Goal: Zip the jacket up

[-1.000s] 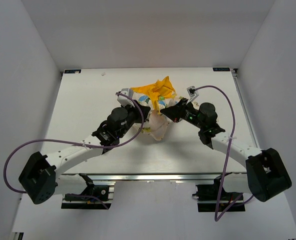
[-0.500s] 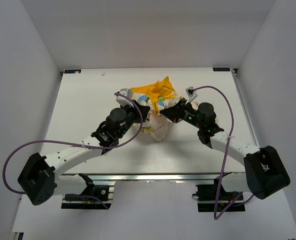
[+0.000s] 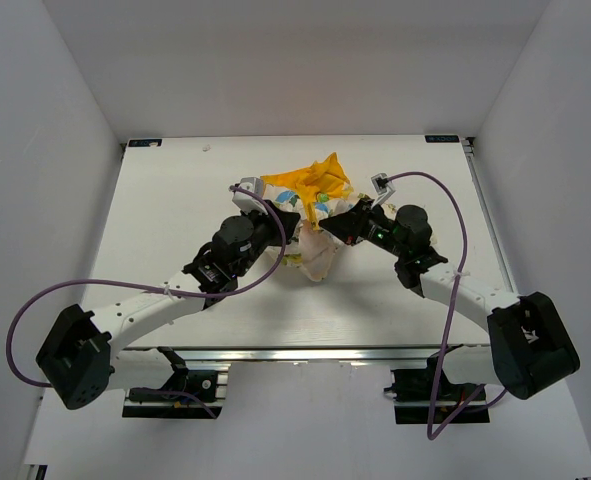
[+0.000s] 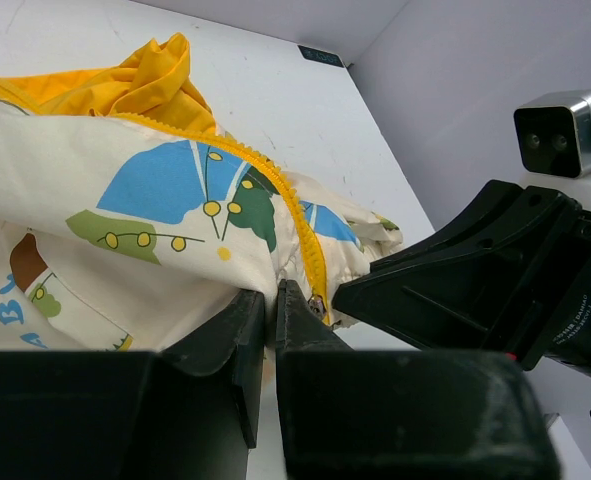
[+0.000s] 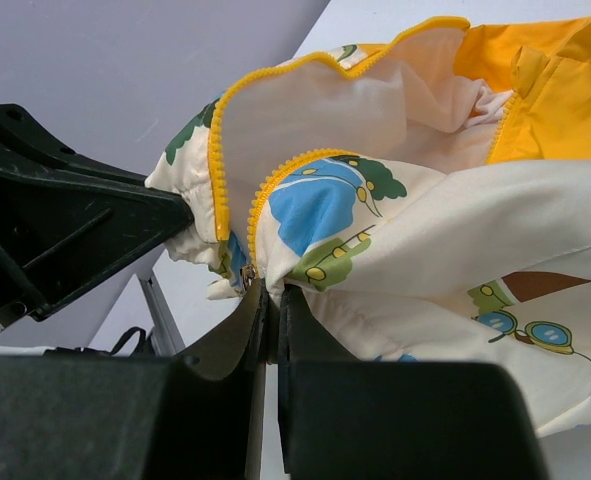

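Note:
The jacket (image 3: 315, 255), cream with cartoon prints and a yellow hood (image 3: 310, 180), hangs bunched between both arms above the table's middle. My left gripper (image 3: 293, 228) is shut on the jacket's bottom hem. In the left wrist view its jaws (image 4: 272, 292) pinch cream fabric just left of the yellow zipper (image 4: 295, 205), whose metal slider (image 4: 318, 303) sits at the low end. My right gripper (image 3: 327, 226) is shut on the opposite hem. In the right wrist view it (image 5: 273, 290) clamps fabric beside the slider (image 5: 245, 280). Above the slider the two rows of zipper teeth (image 5: 218, 170) stand apart.
The white table (image 3: 175, 200) is boxed in by white walls on three sides. Purple cables (image 3: 265, 215) loop over both arms near the jacket. The two grippers stand nearly tip to tip; the right gripper's black body (image 4: 455, 280) fills the left wrist view's right side.
The right gripper has hardly moved. Both grips stay shut on the hem, and the jacket has hardly shifted.

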### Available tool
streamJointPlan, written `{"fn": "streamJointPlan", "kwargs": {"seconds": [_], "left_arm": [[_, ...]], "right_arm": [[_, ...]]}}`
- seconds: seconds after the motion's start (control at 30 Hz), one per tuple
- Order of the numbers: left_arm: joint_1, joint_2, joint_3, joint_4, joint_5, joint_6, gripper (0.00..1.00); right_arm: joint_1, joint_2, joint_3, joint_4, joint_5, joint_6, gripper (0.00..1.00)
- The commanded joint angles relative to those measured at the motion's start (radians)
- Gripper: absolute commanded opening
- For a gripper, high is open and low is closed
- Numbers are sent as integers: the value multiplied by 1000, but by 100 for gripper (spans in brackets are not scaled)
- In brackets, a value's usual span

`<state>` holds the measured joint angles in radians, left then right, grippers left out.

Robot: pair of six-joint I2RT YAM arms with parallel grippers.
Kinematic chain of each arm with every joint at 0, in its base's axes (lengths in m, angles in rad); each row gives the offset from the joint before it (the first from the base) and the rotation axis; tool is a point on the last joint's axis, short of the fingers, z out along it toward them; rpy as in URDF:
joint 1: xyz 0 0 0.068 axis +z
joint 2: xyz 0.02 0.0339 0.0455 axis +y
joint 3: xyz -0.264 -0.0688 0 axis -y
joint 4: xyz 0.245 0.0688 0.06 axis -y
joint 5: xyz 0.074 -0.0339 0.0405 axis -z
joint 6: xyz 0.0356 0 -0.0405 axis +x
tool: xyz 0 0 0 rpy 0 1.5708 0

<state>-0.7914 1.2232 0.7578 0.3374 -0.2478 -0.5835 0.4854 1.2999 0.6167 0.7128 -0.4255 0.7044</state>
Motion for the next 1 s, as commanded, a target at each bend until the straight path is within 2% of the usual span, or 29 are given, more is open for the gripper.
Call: {"fn": "streamJointPlan", "kwargs": {"seconds": [0.0,0.97], "left_arm": [[1,-1,-17,38,2,1,0],[1,-2,-32,63,45,-6,0]], "right_arm": [[-2,-39,25,54,-9,4,0],[-1,-5,63,43,-18,23,0]]}}
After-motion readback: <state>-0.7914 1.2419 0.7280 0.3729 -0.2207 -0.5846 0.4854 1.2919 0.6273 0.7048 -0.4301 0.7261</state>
